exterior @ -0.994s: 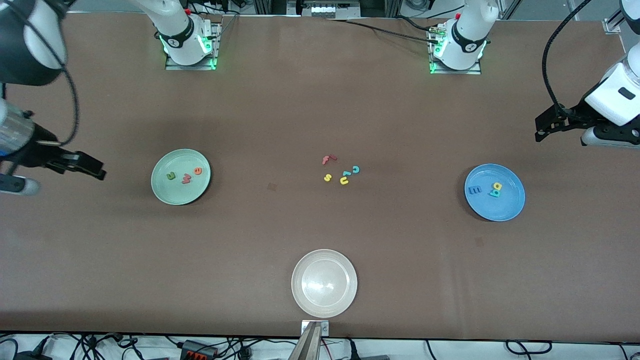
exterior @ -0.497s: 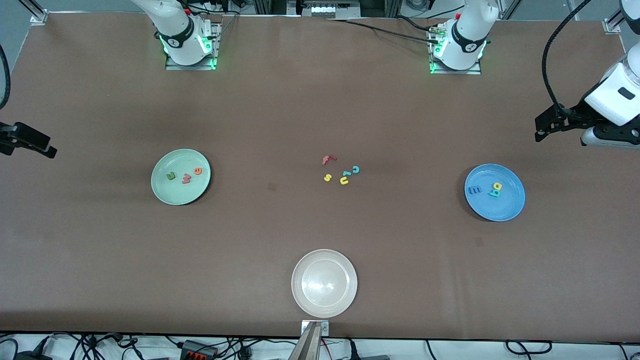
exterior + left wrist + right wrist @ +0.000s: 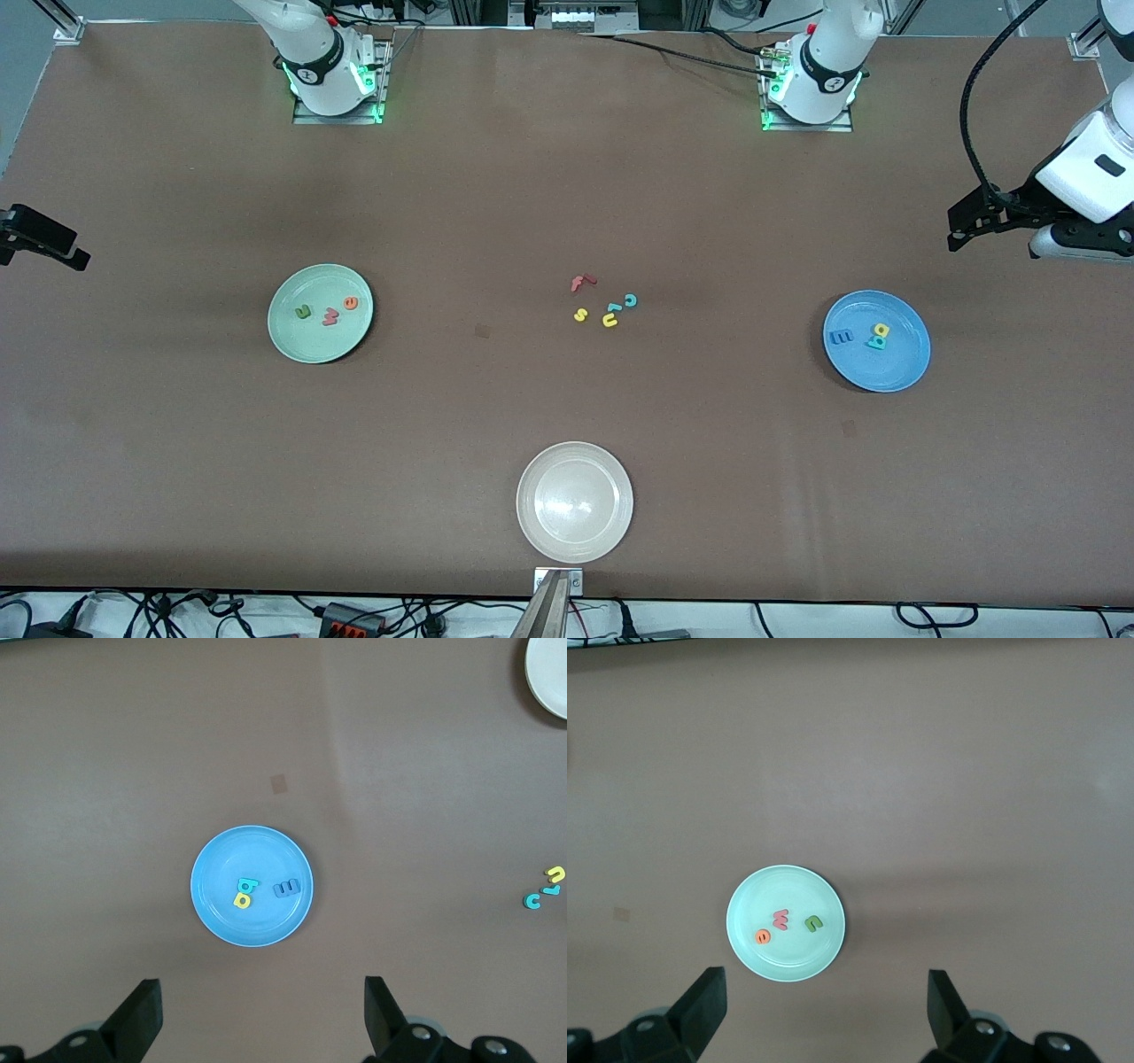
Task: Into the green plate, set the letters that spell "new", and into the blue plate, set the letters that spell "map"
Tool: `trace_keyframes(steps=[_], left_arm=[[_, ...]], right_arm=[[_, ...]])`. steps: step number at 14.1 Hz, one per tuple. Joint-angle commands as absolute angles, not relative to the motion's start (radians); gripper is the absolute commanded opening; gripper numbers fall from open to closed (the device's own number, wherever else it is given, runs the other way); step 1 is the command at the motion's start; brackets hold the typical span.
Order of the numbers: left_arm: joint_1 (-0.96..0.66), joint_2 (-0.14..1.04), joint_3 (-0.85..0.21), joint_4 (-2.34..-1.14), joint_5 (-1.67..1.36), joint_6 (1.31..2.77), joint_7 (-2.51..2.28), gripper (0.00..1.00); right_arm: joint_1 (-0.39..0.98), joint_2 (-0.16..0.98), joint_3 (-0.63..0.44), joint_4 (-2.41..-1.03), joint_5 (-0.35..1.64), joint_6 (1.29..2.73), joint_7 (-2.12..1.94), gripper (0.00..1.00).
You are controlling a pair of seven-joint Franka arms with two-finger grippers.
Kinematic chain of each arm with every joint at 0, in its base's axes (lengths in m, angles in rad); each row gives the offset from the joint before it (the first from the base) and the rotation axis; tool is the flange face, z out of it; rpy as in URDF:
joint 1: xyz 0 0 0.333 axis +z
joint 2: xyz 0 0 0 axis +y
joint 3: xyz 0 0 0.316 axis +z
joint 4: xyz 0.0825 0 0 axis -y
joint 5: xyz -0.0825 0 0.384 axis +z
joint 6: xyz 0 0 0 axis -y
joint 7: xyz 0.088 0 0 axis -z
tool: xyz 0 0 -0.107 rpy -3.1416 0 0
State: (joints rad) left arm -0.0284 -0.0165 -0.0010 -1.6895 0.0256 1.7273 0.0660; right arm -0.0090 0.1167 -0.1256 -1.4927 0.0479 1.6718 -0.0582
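Retreating: right gripper (image 3: 49,244), jaws spread and empty, has drawn back over the last second from beside the green plate (image 3: 292,341) to the table's edge at the right arm's end; only its fingertips show in the front view. Left gripper (image 3: 983,221), likewise spread and empty, has held still above the table near the blue plate (image 3: 899,372).

Contents, green plate: green n (image 3: 303,311), pinkish-red w (image 3: 330,315), orange e (image 3: 351,303).

Contents, blue plate: blue m (image 3: 841,337), yellow a (image 3: 881,330), teal p (image 3: 875,343), the last two touching and hard to separate.

Judgement: both words placed; task appears complete.

Remaining on table: leftover letters (image 3: 607,306) mid-table, small and partly illegible; whitish plate (image 3: 532,523), bare.
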Motion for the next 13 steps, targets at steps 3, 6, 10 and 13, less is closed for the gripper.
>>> trace_keyframes(steps=[3,6,10,13], left_arm=[[-0.029,-0.012,0.005,-1.667,0.003,1.704,0.083,1.0],[-0.026,-0.012,0.005,-1.666,0.003,1.684,0.086,1.0],[-0.025,-0.014,0.006,-1.666,0.002,1.677,0.087,1.0],[-0.025,-0.014,0.005,-1.664,0.003,1.677,0.084,1.0]], right_arm=[[-0.026,0.072,-0.097,-1.543,0.003,1.66,-0.046,1.0],[-0.017,0.038,-0.091,-1.591,-0.023,1.663,-0.037,1.0],[-0.017,-0.017,-0.089,-1.673,-0.023,1.7,-0.037,1.0],[-0.017,-0.078,-0.089,-1.776,-0.023,1.761,-0.037,1.0]])
